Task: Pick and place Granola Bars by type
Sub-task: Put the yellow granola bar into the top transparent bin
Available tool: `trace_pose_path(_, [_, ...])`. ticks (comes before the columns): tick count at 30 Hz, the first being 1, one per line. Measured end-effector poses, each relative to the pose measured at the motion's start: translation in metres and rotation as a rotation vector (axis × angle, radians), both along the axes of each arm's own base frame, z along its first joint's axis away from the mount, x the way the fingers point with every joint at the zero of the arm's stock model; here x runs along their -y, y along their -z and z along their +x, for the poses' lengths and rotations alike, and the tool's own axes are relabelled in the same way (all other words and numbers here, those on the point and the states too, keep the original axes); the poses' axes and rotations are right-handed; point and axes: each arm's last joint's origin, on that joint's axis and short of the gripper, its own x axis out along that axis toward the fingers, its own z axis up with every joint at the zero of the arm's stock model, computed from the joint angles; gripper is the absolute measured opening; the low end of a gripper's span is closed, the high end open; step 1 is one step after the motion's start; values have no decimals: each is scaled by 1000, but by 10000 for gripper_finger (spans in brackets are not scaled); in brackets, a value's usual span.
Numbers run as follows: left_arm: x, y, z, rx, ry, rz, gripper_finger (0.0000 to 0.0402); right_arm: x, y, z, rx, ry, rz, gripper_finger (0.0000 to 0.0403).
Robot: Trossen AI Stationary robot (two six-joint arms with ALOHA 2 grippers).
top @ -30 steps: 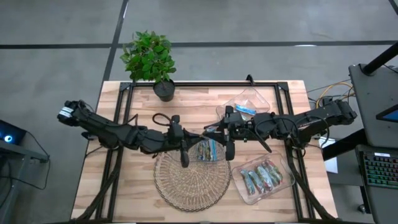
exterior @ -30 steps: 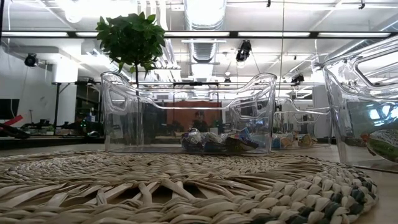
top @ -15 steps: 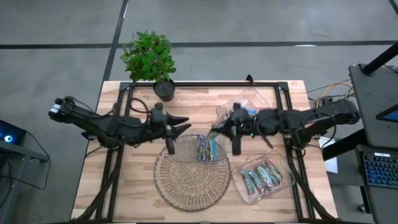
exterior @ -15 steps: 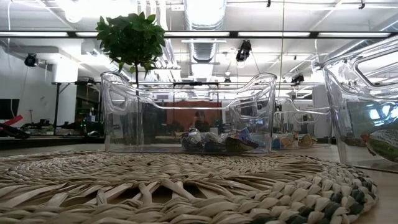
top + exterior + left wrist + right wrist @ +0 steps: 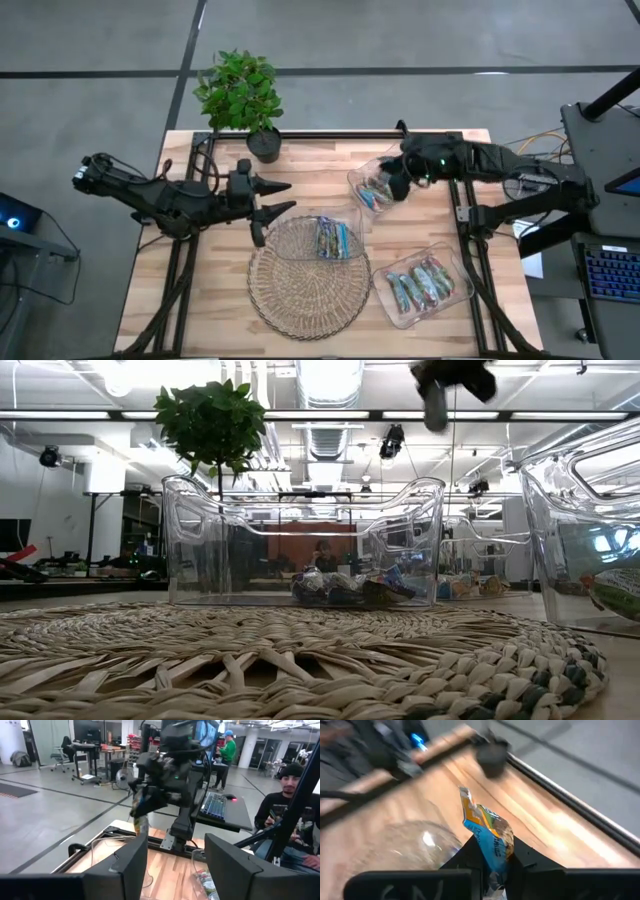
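Right wrist view: right gripper (image 5: 492,851) pinching a blue-and-orange granola bar (image 5: 487,837), fingers clamped on it.
Held above the back clear tray (image 5: 372,186); left gripper (image 5: 275,197) part open, beside the wicker mat (image 5: 305,290), over the tabletop (image 5: 220,290).

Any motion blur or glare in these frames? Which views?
Right wrist view: table and background streaked with motion blur, while the bar between the fingers stays fairly sharp. Left wrist view: own fingers soft, right arm slightly blurred. Low view: ceiling lights blown out, reflections on the clear tray. High view: even light, no blur.
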Motion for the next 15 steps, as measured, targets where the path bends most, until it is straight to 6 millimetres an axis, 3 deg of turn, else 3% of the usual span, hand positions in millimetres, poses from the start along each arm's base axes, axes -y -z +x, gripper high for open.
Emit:
trace_pose_path(6, [0, 3, 0, -23, 1, 10, 179, 35, 18, -16, -190, 121, 105, 24])
trace_pose_path(15, [0, 7, 0, -68, 3, 25, 179, 79, 58, -5, -435, 115, 277, 23])
